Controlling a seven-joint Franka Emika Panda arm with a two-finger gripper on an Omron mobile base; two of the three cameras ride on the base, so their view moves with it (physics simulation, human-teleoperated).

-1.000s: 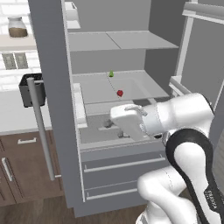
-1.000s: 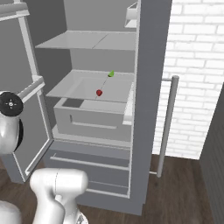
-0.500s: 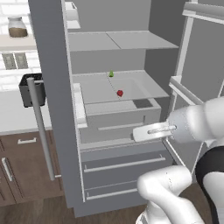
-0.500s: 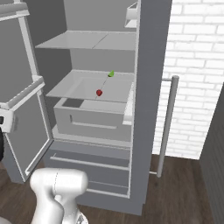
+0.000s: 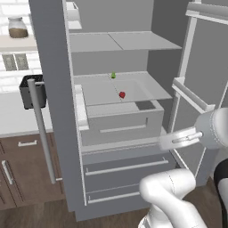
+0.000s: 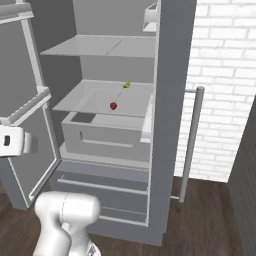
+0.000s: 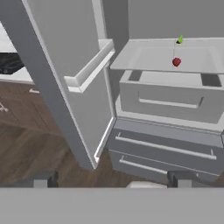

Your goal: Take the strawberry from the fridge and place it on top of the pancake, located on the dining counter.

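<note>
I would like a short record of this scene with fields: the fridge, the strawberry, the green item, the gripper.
fridge: both doors open, shelves and drawers visible
strawberry: on the middle shelf, above the closed drawer, not held
green item: on the same shelf, behind the strawberry, apart from it
gripper: open, empty, outside the fridge, facing its lower part
task step: strawberry not yet picked
</note>
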